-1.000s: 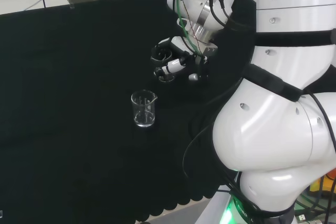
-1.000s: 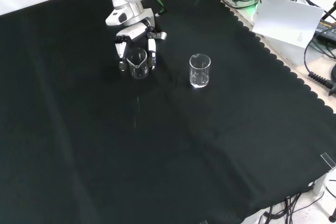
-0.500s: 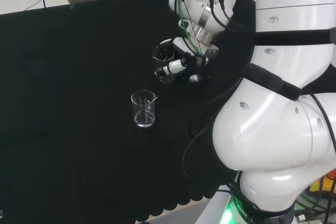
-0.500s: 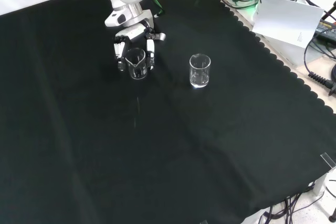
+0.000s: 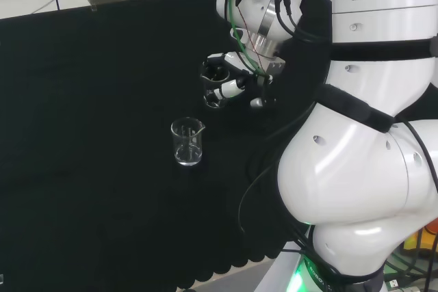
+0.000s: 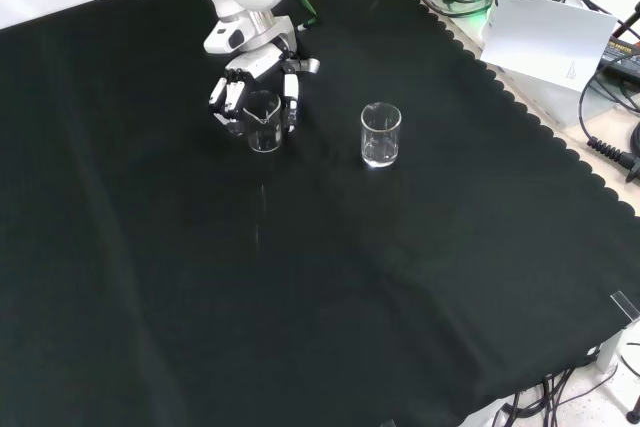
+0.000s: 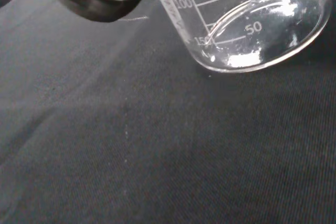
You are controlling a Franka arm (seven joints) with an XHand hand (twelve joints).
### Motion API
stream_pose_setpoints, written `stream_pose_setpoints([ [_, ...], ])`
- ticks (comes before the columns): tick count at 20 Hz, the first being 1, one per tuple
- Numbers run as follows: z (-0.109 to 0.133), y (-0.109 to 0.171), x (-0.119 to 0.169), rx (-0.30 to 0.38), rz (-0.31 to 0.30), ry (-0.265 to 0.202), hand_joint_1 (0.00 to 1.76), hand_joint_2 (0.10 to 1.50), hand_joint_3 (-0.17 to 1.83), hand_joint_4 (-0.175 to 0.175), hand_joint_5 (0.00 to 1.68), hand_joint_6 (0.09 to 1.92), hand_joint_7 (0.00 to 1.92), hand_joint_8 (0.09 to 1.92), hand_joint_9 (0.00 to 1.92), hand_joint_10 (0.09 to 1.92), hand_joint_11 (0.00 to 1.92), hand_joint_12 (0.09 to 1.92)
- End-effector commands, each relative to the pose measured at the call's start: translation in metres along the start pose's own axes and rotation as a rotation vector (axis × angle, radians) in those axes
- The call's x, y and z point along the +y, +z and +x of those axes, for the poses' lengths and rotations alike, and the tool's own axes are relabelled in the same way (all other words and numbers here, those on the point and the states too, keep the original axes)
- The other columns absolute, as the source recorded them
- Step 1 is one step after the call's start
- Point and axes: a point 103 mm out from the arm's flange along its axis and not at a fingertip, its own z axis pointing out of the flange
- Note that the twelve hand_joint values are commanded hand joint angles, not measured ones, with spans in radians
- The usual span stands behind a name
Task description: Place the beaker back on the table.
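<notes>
Fingers [image 6: 222, 99] now splayed wider, released, beaker [image 6: 263, 122] upright between them on cloth [image 6: 330, 277].

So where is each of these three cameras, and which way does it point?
Head view: behind and above the arm's base, looking over the big white arm links at the black cloth and the hand.
Front view: opposite the arm, looking down on the cloth; the hand enters from the top.
Wrist view: at the wrist, close on the beaker by the hand.
Head and front views share a second beaker standing apart.
</notes>
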Motion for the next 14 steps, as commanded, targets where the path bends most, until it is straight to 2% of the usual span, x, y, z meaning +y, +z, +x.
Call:
stream_pose_setpoints([
  [1,0.004,-0.007,-0.008,-0.022,0.02,0.015,0.93,0.94,-0.17,-0.034,0.46,0.78,0.58,0.75,0.96,0.09,0.32,1.34],
  [9,0.008,-0.016,-0.006,-0.038,0.128,0.07,0.89,0.92,-0.17,-0.038,0.38,0.68,0.47,0.76,0.88,0.09,0.24,1.38],
  [12,0.01,-0.019,-0.007,-0.036,0.119,0.08,0.87,0.91,-0.17,-0.039,0.36,0.63,0.42,0.76,0.84,0.09,0.2,1.38],
  [14,0.013,-0.026,-0.009,-0.041,0.099,0.079,0.84,0.91,-0.17,-0.044,0.29,0.5,0.26,0.73,0.68,0.09,0.08,1.42],
])
